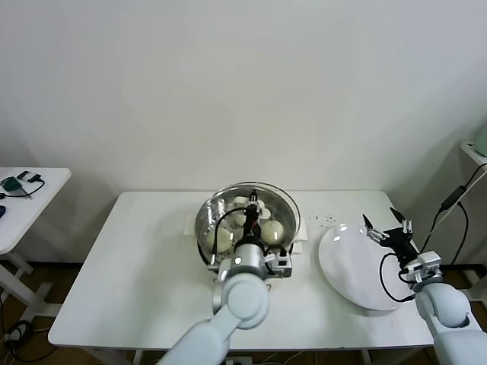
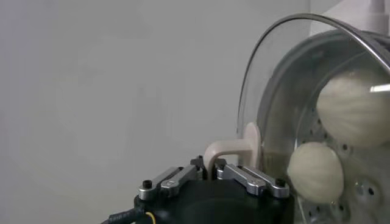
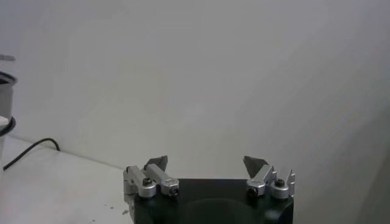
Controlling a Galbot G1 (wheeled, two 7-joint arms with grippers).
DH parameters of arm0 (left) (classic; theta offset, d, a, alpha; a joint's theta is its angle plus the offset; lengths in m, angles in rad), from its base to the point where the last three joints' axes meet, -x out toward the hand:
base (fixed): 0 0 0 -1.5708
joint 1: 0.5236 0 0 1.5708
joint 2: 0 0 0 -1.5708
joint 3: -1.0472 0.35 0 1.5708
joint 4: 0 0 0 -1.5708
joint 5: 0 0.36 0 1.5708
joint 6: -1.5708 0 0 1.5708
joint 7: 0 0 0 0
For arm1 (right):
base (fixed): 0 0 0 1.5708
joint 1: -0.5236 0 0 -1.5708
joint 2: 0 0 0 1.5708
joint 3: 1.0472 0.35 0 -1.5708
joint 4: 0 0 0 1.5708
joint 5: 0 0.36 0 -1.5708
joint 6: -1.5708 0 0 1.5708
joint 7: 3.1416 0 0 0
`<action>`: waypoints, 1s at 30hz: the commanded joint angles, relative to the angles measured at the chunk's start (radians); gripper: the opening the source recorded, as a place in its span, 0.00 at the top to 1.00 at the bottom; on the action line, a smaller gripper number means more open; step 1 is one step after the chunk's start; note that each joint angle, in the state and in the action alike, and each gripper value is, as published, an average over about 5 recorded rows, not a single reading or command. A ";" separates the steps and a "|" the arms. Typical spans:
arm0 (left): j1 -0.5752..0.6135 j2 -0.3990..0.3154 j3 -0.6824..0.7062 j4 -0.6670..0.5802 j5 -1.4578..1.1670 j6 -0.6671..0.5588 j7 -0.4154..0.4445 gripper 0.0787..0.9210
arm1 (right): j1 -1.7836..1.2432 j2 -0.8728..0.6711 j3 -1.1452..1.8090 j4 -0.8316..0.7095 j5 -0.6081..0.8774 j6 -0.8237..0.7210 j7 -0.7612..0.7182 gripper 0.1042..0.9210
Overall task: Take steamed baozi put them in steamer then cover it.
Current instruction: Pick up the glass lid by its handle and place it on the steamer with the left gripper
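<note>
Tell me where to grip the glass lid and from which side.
Grip the lid by its cream handle, coming level from the front. The handle is a narrow loop at the dome's centre that closed fingers can pinch; the left gripper is shut on it now, over the steamer.

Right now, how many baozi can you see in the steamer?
3 clear in the head view, all inside the steamer under the glass lid held by the left gripper: baozi left, right, at the far side. The arm may hide a fourth.

Bare lab room, plain white wall [image 1: 243, 84], white table [image 1: 137, 281], loose cables [image 1: 453, 199]
</note>
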 commanded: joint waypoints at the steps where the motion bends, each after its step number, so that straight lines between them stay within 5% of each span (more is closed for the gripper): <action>1: -0.009 -0.038 0.006 0.065 0.020 0.049 -0.006 0.90 | -0.002 -0.001 0.010 -0.005 -0.002 0.002 -0.002 0.12; 30: 0.020 -0.019 -0.019 0.073 0.005 0.049 -0.061 0.90 | 0.002 -0.001 0.012 -0.016 -0.017 0.010 -0.016 0.12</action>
